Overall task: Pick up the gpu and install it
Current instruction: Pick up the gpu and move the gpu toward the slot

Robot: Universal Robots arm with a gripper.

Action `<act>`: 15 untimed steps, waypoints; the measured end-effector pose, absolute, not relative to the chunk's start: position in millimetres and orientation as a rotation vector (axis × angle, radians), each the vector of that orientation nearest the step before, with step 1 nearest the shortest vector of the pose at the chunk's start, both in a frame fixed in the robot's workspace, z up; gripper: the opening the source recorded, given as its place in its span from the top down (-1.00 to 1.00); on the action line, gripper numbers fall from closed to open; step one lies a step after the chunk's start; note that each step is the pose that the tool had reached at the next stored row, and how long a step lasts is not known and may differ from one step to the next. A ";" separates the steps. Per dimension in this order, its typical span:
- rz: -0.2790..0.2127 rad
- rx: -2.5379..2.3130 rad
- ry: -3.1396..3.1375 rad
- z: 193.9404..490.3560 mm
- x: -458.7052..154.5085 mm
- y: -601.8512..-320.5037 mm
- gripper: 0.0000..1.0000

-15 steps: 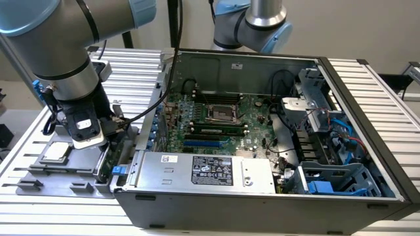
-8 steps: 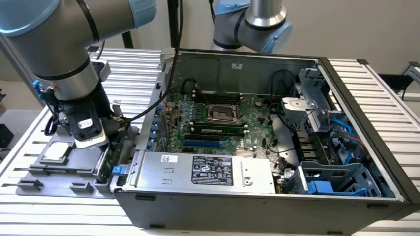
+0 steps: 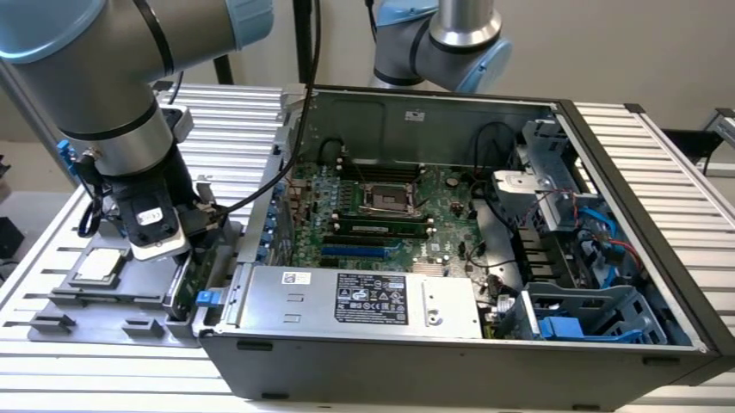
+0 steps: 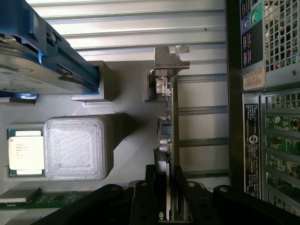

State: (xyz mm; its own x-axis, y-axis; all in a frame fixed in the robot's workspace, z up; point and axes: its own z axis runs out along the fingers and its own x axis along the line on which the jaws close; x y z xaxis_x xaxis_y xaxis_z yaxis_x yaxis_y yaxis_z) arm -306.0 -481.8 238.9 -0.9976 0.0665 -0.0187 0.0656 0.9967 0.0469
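Observation:
The gpu (image 4: 169, 117) shows edge-on in the wrist view as a thin green board, with its silver bracket (image 4: 171, 56) at the far end. It stands upright on the grey parts tray (image 4: 126, 140), its bracket end next to a grey holder block. My gripper (image 4: 168, 171) has a black finger pressed against each face of the card, shut on it. In the exterior view the gripper (image 3: 172, 251) is low over the tray (image 3: 103, 314) at the exterior view's left, just outside the open computer case (image 3: 643, 258). The gpu's green edge (image 3: 182, 282) shows below the gripper.
The tray also holds a hard drive with blue rails (image 4: 42, 56), a processor (image 4: 26, 150), a clear ribbed block (image 4: 77, 147) and a memory stick (image 4: 42, 197). The case's rear wall (image 4: 267, 112) is close beside the card. Inside are the motherboard (image 3: 379, 202) and power supply (image 3: 356, 297).

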 end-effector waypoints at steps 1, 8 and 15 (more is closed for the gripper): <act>0.072 0.103 3.119 238.9 -306.0 -481.8 0.46; 0.072 0.103 3.119 239.0 -306.0 -481.8 0.47; 0.076 0.102 3.119 246.8 -306.0 -481.8 0.47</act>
State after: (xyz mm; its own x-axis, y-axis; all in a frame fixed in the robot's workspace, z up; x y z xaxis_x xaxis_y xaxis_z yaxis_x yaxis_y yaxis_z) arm -306.0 -481.8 246.8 -0.9977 0.0658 -0.0186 0.0648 0.9967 0.0493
